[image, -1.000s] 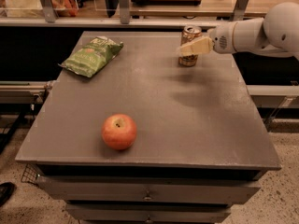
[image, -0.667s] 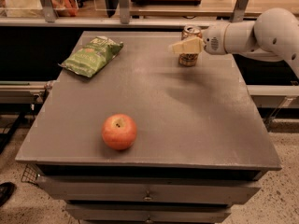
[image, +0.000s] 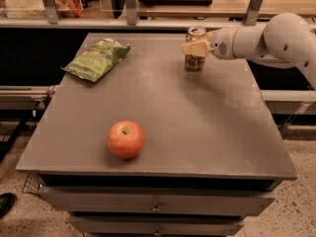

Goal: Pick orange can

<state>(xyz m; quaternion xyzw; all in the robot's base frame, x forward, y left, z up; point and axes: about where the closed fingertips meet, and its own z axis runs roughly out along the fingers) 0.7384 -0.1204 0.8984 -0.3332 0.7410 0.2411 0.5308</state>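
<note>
Camera view: one gripper (image: 194, 48), coming in from the right edge, is sitting across the middle of one orange can (image: 194, 62) near the far right corner of the bench (image: 207, 132).
The can is standing upright on the bench; whether the gripper is clamping it cannot be told. One red apple (image: 126, 139) is resting near the front edge, and one green bag (image: 97, 59) is lying toward the far left corner.

The white arm (image: 282, 36) comes in from the right, rounded elbow high, forearm running level toward the left. Its wrist (image: 224, 43) carries the cream-coloured end effector (image: 194, 48), held low over the far right part of the counter (image: 197, 132).
</note>
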